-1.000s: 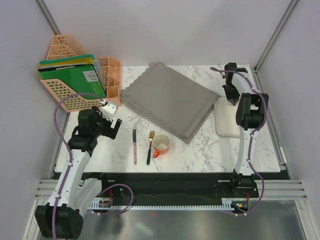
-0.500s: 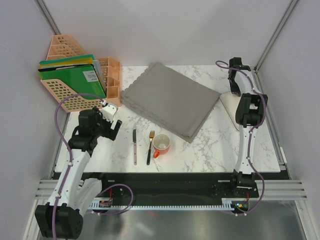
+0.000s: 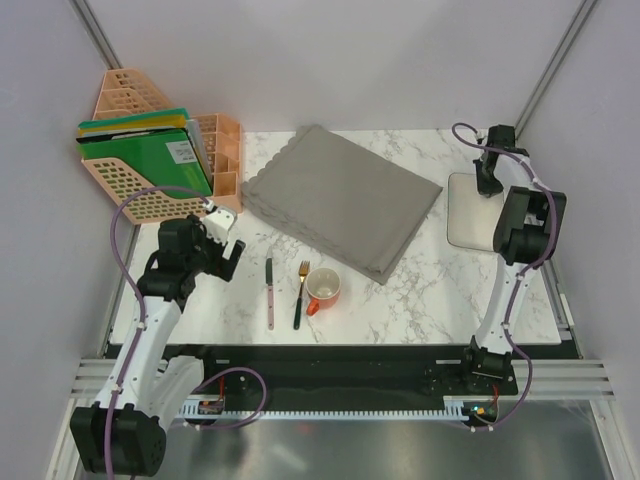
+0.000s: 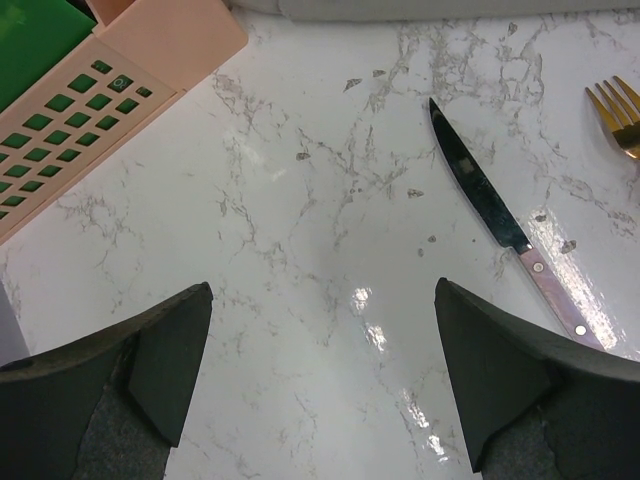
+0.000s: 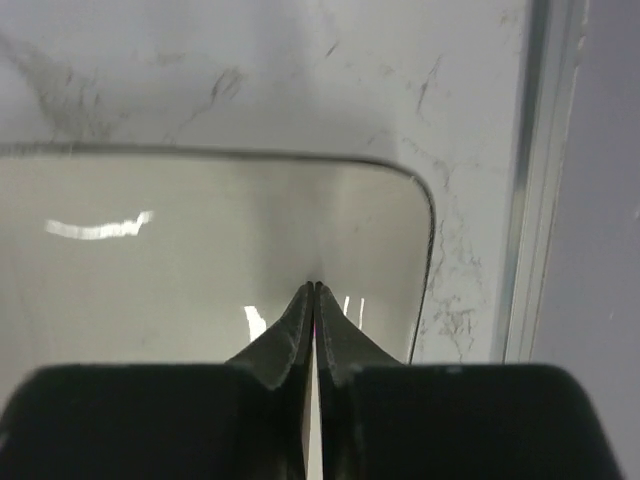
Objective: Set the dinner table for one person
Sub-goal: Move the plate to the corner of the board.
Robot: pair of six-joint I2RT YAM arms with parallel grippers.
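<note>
The dinner table point(image 3: 440, 290) is white marble with grey veins. On it lie a grey scallop-edged placemat point(image 3: 340, 195), a white rectangular plate point(image 3: 470, 215) at the far right, a knife point(image 3: 269, 292), a gold fork point(image 3: 301, 293) and an orange mug point(image 3: 324, 288). My right gripper point(image 3: 490, 180) is shut, its tips point(image 5: 316, 285) against the face of the plate point(image 5: 200, 260) near its far right corner; nothing shows between the jaws. My left gripper point(image 3: 228, 250) hovers open point(image 4: 320, 290) over bare marble, left of the knife point(image 4: 495, 225).
A peach file organizer point(image 3: 160, 150) with green folders stands at the far left, its corner point(image 4: 150, 50) just beyond my left gripper. The fork's tines point(image 4: 618, 110) show at the right edge of the left wrist view. A metal frame rail point(image 5: 535, 180) runs just right of the plate.
The right gripper has swung right and toward the far corner, and the plate has shifted with it, right and farther back, after tilting up. The left arm has not moved.
</note>
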